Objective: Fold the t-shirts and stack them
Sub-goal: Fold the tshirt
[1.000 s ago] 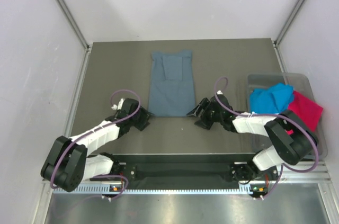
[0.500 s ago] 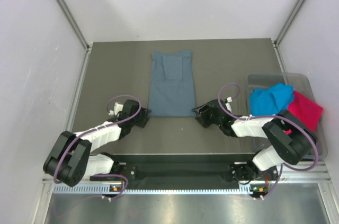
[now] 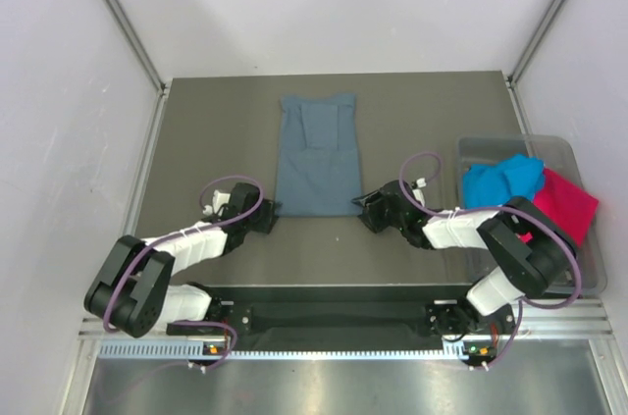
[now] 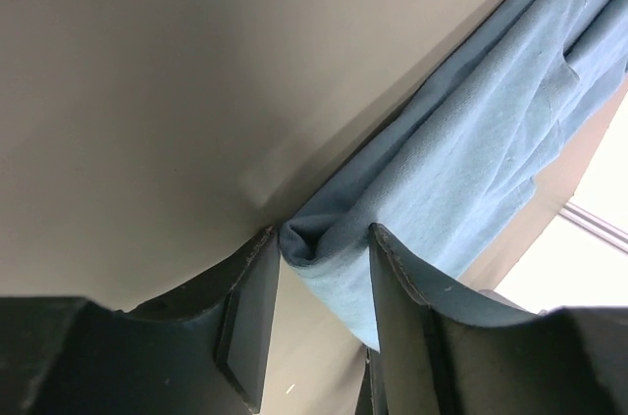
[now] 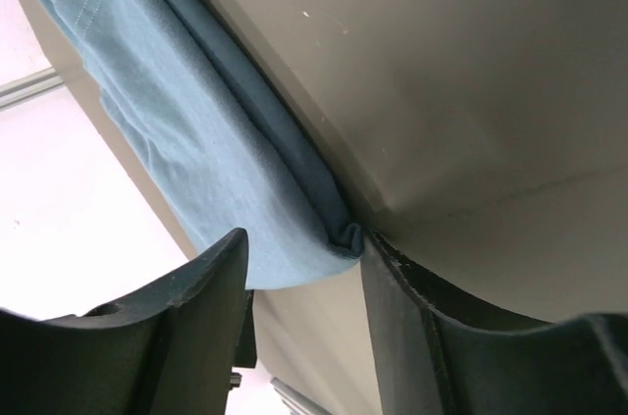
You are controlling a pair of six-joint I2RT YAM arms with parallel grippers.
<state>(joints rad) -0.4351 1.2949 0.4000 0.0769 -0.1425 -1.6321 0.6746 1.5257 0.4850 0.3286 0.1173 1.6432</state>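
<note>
The slate-blue t-shirt (image 3: 316, 155) lies flat mid-table, folded into a long narrow strip. My left gripper (image 3: 270, 209) is low at its near left corner. In the left wrist view, the bunched corner of the shirt (image 4: 471, 140) sits between the jaws of the open left gripper (image 4: 324, 238), with bare table showing in the gap. My right gripper (image 3: 361, 207) is at the near right corner. In its wrist view the right gripper (image 5: 304, 238) is open astride that corner of the shirt (image 5: 196, 130). A turquoise t-shirt (image 3: 502, 182) and a magenta t-shirt (image 3: 569, 201) lie crumpled in the tub.
A clear plastic tub (image 3: 491, 147) stands at the table's right edge, partly hanging over it. Metal frame posts rise at the far corners. White walls enclose the grey table (image 3: 216, 130).
Both grippers have moved slightly toward the back at the shirt's near corners, which now lie between their fingers. Their jaws have narrowed. The shirt itself has not moved.
</note>
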